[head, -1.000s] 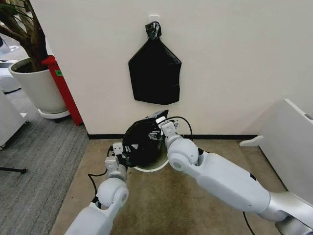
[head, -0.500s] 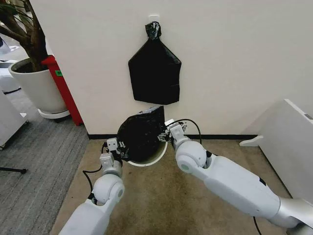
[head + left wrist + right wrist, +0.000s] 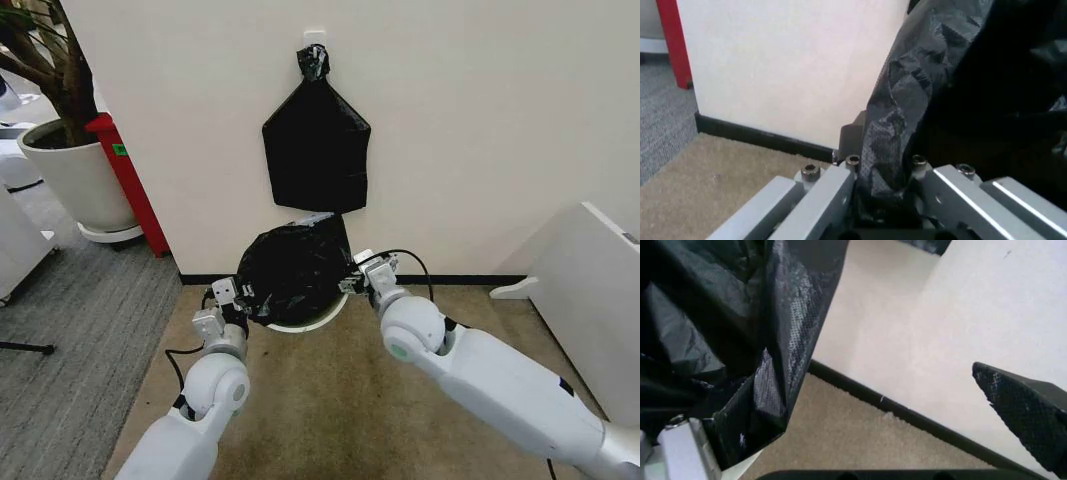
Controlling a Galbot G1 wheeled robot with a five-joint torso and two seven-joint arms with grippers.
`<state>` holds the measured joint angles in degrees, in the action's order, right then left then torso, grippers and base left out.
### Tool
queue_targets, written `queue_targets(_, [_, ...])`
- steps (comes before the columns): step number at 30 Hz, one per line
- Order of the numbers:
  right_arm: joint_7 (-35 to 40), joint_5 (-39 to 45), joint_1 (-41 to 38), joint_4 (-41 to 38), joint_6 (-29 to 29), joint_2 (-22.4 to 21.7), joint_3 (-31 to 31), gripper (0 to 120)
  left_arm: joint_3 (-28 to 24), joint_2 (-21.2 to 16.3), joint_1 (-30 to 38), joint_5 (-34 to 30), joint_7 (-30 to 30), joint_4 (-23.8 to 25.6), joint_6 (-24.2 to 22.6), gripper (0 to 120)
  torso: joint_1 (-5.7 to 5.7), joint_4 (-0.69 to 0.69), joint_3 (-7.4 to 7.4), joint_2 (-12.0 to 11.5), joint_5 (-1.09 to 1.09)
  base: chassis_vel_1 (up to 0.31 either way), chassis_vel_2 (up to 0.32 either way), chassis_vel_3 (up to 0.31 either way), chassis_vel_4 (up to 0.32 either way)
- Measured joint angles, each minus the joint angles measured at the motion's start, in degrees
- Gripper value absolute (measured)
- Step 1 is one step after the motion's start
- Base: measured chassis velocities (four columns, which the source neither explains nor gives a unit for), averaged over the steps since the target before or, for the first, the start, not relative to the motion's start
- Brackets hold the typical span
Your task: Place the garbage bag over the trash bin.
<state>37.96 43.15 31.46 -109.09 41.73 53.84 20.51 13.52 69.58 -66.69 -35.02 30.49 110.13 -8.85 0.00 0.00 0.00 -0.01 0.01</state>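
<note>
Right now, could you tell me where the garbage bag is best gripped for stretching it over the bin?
Grip the garbage bag at its open hem on opposite sides, coming from outside. The left gripper pinches the left edge and the right gripper is at the right, so the mouth spreads above the trash bin; the film is loose elsewhere.

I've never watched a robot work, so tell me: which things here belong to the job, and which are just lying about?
In the job:
- garbage bag, stretched between the grippers
- trash bin under it
- left gripper, shut on the bag
- right gripper

Lying about:
- black bundle hanging on the wall
- plant pot
- red stand
</note>
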Motion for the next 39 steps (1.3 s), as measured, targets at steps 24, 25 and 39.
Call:
queue_targets(24, [1.48,13.77,0.07,-1.39,-1.90,1.64,-1.33,100,0.17,0.45,-1.53,5.49,-0.04,-3.83,1.85,1,0.00,0.03,0.00,0.00,0.02,0.000,0.000,0.000,0.000])
queue_targets(25, [1.24,13.82,-0.25,-1.35,-2.11,2.39,-0.94,100,-0.47,0.75,-1.50,5.55,-0.27,-3.83,1.73,1,0.00,0.02,0.01,0.00,-0.15,0.000,0.000,0.000,0.000])
queue_targets(39, [-2.11,9.25,-0.40,-0.35,-1.80,2.25,-0.28,100,0.27,0.79,-1.12,3.40,-0.53,-0.91,1.81,1,0.00,-0.01,0.00,0.01,-0.01,0.000,0.000,0.000,0.000])
